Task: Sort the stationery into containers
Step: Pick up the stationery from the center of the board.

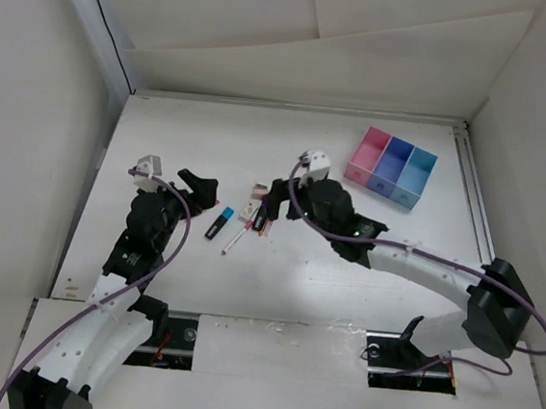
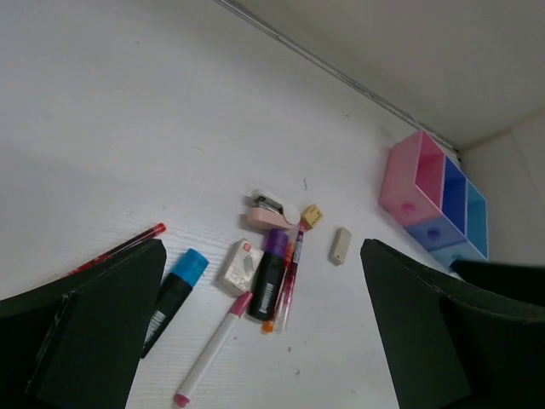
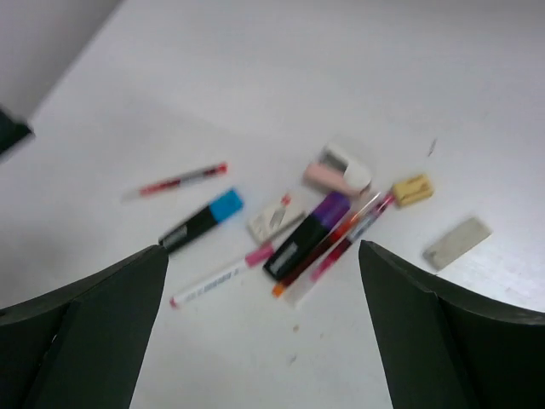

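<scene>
Pens and markers (image 1: 248, 218) heaped mid-way across the surface (image 1: 344, 269), long axes near-left to far-right, lie nearest the right tool (image 1: 271, 207), fingers spread wide; left tool (image 1: 202, 190), also spread, waits just left; bins (image 1: 391, 166) far right.

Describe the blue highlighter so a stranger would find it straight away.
In the top view, a stationery cluster lies on the table, left of the coloured tray. The blue highlighter sits on its left side, next to a white pen. It is the only stubby marker that is half black, half bright blue.
</scene>
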